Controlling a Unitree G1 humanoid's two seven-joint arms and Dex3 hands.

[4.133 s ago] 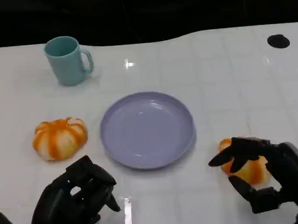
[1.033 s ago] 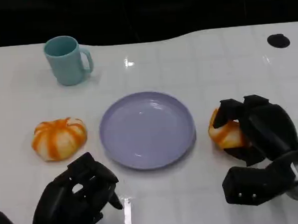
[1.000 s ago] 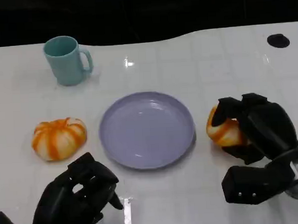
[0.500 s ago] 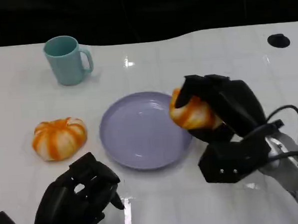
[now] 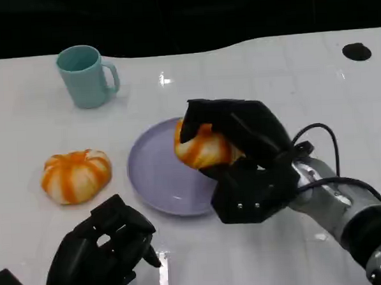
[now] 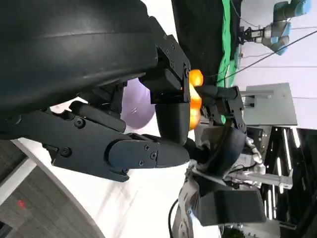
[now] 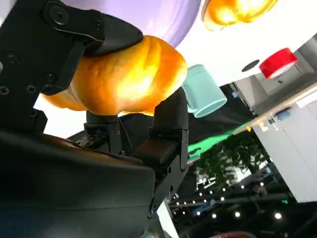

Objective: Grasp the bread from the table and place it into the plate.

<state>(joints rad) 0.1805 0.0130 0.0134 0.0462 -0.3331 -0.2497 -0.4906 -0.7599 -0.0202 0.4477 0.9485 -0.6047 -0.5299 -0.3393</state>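
Note:
My right hand (image 5: 242,152) grips an orange, ridged bread roll (image 5: 202,148) and holds it over the lavender plate (image 5: 152,170), above the plate's middle. The right wrist view shows the same roll (image 7: 124,77) clasped between black fingers (image 7: 89,27), with the plate (image 7: 148,15) behind it. A second orange-and-white roll (image 5: 75,175) lies on the table left of the plate. My left hand (image 5: 97,256) hovers near the front edge at the lower left, fingers curled in and holding nothing. From the left wrist view, the held roll (image 6: 194,96) shows beyond my left hand (image 6: 99,99).
A teal mug (image 5: 85,76) stands at the back left of the white table (image 5: 290,92). A black round mark (image 5: 356,51) sits at the far right. The second roll (image 7: 237,11) and the mug (image 7: 203,99) show in the right wrist view.
My right hand closed on the roll at the right of the plate, lifted it and carried it left until it hangs over the plate. The left hand stayed put.

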